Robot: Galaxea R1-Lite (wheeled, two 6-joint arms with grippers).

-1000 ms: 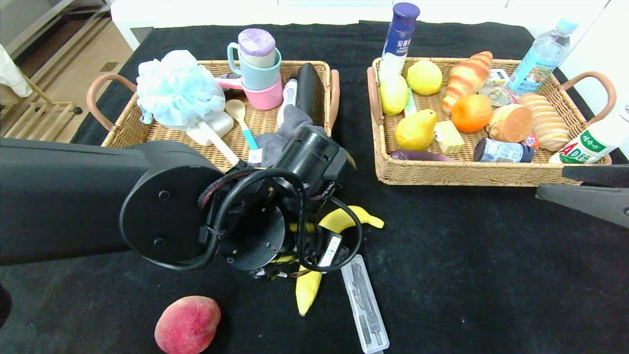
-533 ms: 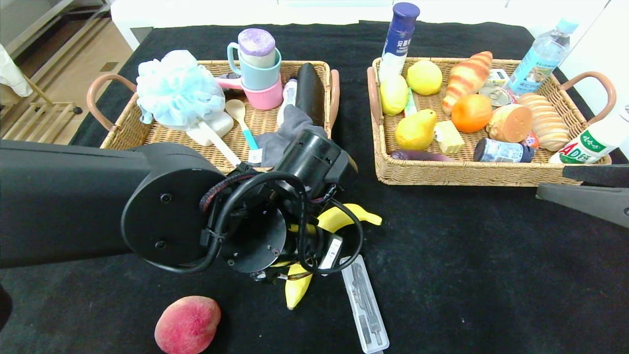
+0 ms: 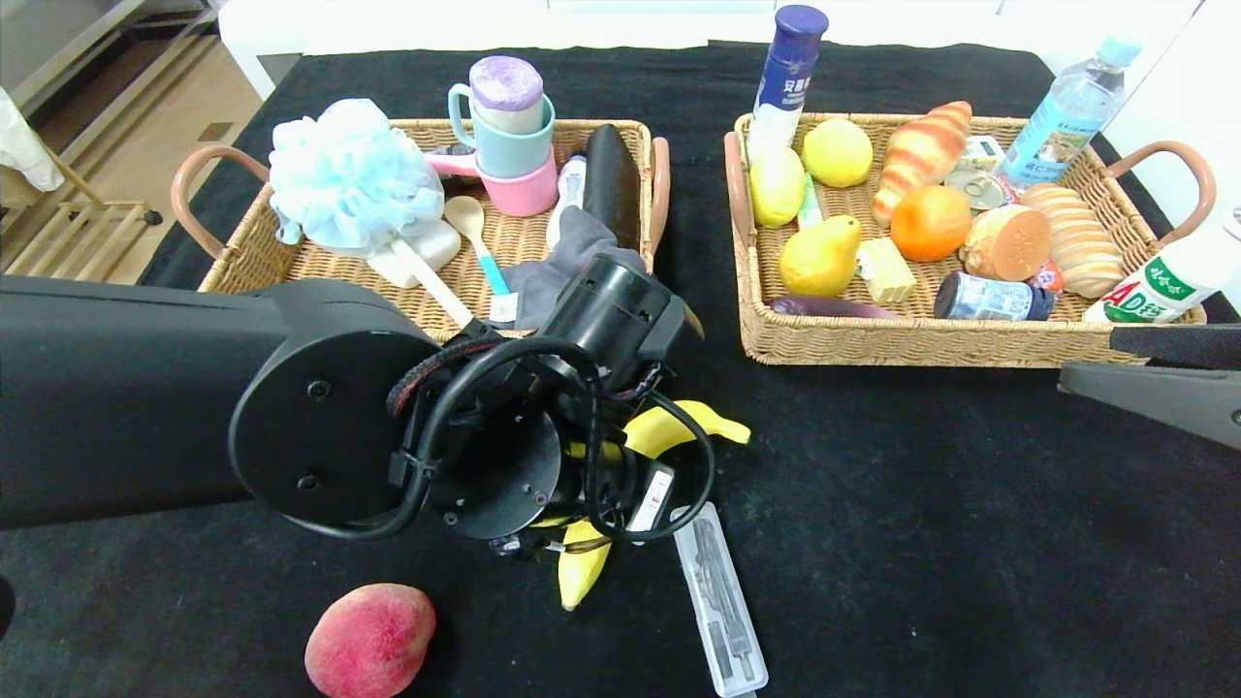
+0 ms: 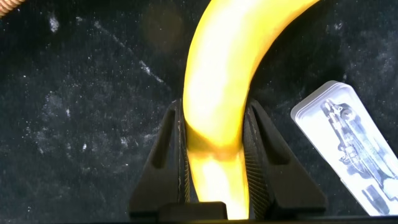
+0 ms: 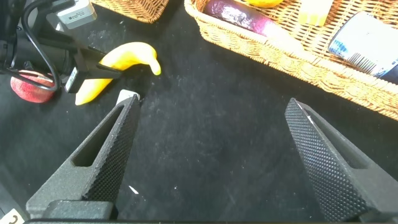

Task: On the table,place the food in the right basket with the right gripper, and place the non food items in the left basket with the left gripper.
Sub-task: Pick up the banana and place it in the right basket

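Black cloth covers the table (image 3: pixel 921 504), with two wicker baskets set side by side at its far end. Down near the front, the left gripper (image 4: pixel 214 149) has its two flat black fingers pressed tight against the sides of a long yellow banana (image 3: pixel 659 431). Just beside the banana lies a slim translucent plastic case (image 3: pixel 719 596) with a metal compass inside, and a red-pink peach (image 3: pixel 369 640) sits nearer the front edge. Off to the side, the right gripper (image 5: pixel 208 152) hangs above bare cloth, fingers spread wide, holding nothing.
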